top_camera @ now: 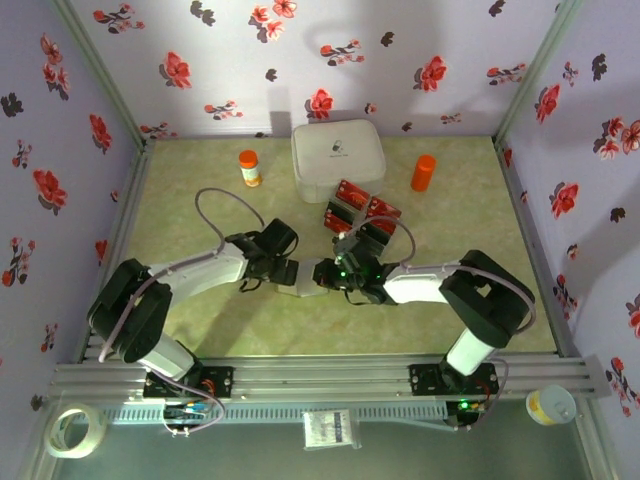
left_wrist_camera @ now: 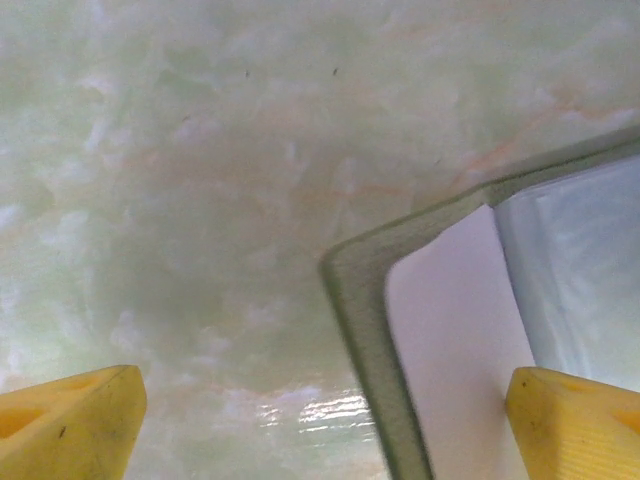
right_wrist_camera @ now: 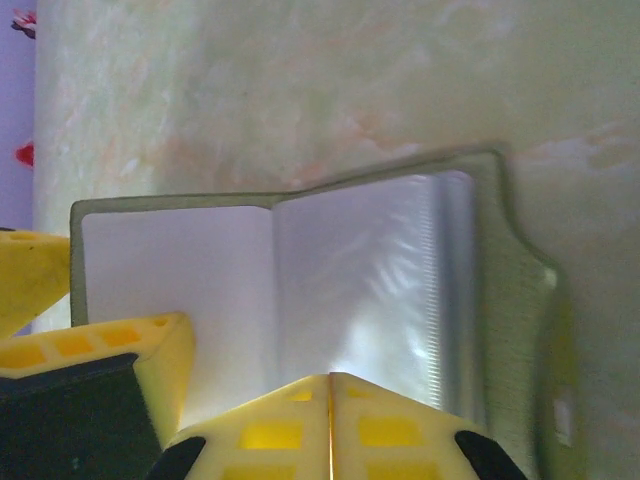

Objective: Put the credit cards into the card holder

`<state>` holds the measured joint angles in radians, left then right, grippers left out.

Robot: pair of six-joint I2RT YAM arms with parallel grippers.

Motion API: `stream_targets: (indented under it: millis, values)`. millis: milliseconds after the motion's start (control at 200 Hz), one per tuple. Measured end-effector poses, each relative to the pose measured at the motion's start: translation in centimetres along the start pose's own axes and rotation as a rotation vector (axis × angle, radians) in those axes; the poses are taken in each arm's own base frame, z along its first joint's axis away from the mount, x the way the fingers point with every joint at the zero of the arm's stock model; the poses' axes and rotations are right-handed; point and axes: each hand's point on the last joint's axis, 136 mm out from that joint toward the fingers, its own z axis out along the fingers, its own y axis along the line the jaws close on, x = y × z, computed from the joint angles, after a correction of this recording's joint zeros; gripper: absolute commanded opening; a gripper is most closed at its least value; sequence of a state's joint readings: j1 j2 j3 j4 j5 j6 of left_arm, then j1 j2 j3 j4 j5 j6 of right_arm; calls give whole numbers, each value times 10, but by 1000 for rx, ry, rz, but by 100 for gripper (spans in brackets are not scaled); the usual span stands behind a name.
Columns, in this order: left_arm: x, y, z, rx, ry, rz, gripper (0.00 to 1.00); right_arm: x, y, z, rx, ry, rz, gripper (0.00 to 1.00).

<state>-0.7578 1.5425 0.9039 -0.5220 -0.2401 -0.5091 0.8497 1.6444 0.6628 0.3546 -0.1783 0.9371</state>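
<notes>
Lying open: the card holder [right_wrist_camera: 370, 270] is spread flat on the table [top_camera: 200, 320], in front of the white box [top_camera: 338, 158] and well apart from it.
Hidden parts: from above, the holder is mostly covered by both wrists and only a pale patch is seen.
Cut off: in the left wrist view, one rounded corner of the holder is shown, blurred.
Credit cards [top_camera: 355, 205]: red and dark, clustered just in front of the white box; their print cannot be read.
Holder surfaces: an olive fabric rim, a matte pale lining and glossy clear ribbed sleeves.
Table surface: pale green and marbled, with glare.
Left gripper [left_wrist_camera: 320, 430]: its yellow fingers are spread wide and astride the holder's corner.
Right gripper [right_wrist_camera: 330, 385]: its jaws are pressed together at the sleeve edge; whether a sleeve is pinched cannot be told.
</notes>
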Motion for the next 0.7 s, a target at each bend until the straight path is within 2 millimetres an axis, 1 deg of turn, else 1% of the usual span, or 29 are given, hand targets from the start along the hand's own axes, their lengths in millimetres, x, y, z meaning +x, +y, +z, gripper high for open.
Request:
stream_targets:
  millis: [105, 185, 375, 600, 700]
  values:
    - [9, 6, 6, -24, 12, -4, 94, 5, -11, 4, 19, 7, -2, 4]
    - [13, 9, 10, -37, 10, -6, 94, 9, -21, 8, 30, 12, 0, 3]
    - [18, 13, 21, -65, 18, 0, 94, 7, -19, 9, -9, -14, 1, 3]
    - [10, 16, 21, -86, -14, 24, 95, 8, -17, 7, -16, -11, 10, 3]
    - [7, 16, 23, -93, -26, 45, 95, 6, -14, 6, -5, -2, 4, 3]
